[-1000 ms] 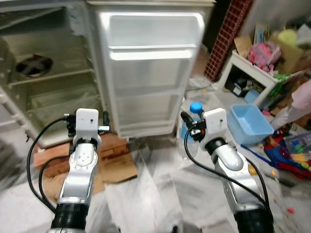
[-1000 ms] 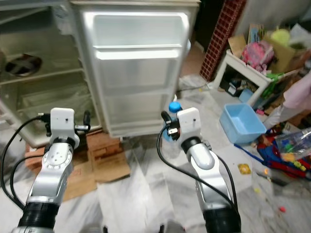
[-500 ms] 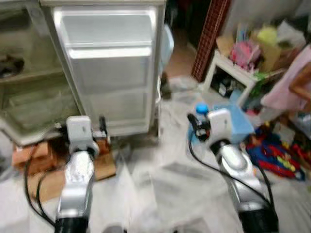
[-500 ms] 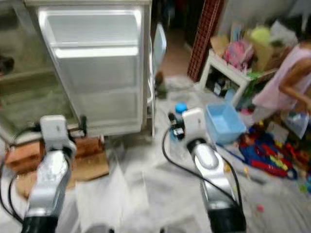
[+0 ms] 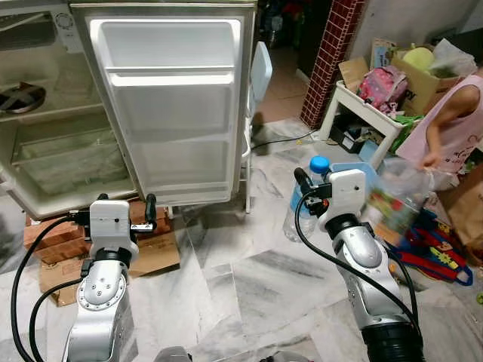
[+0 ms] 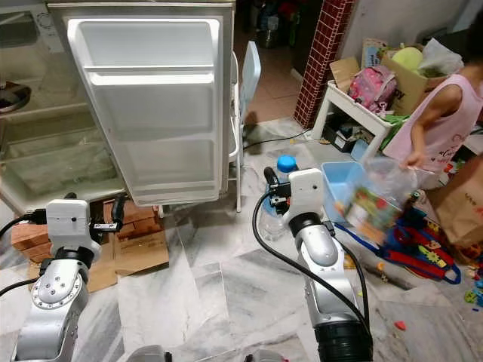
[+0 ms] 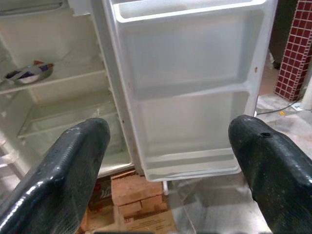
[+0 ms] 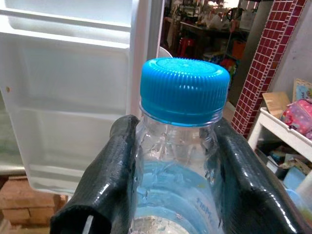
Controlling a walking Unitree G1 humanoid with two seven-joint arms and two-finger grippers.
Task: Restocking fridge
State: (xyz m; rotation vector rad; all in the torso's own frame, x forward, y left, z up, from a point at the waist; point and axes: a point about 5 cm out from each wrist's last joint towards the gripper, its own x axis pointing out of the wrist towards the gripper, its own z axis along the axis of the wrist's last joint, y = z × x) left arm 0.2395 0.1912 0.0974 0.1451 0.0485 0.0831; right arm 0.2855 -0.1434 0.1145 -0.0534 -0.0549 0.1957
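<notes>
**Operator:** Fingers (image 8: 109,190) on the right gripper (image 8: 171,185), what are they doing?

**Observer:** You have them clenched on the water bottle (image 5: 305,200), one black finger on each side just under its blue cap (image 8: 185,89). Your right arm (image 5: 361,260) is raised and bent, wrist forward, carrying the bottle upright above the marble floor (image 5: 249,279).

**Operator:** And my left side?

**Observer:** Your left gripper (image 7: 175,161) is released, its two fingers spread wide with nothing between them. That arm (image 5: 99,302) is held up at about the same height, pointing at the fridge (image 5: 45,113).

**Operator:** Where does the fridge stand relative to the bottle?

**Observer:** You face its open door (image 5: 177,105), whose white inner shelves are bare. The bottle is well to the right of the door's edge, apart from it. Inside the fridge compartment a small dish (image 7: 27,73) sits on an upper shelf. Bricks (image 5: 53,234) and flattened cardboard (image 5: 155,253) lie under the fridge front.

**Operator:** Anything near my right arm?

**Observer:** You have a person in pink (image 5: 453,128) just to its right, bending over and holding a clear plastic bag (image 5: 396,200). Toys clutter the floor in front of them.
</notes>
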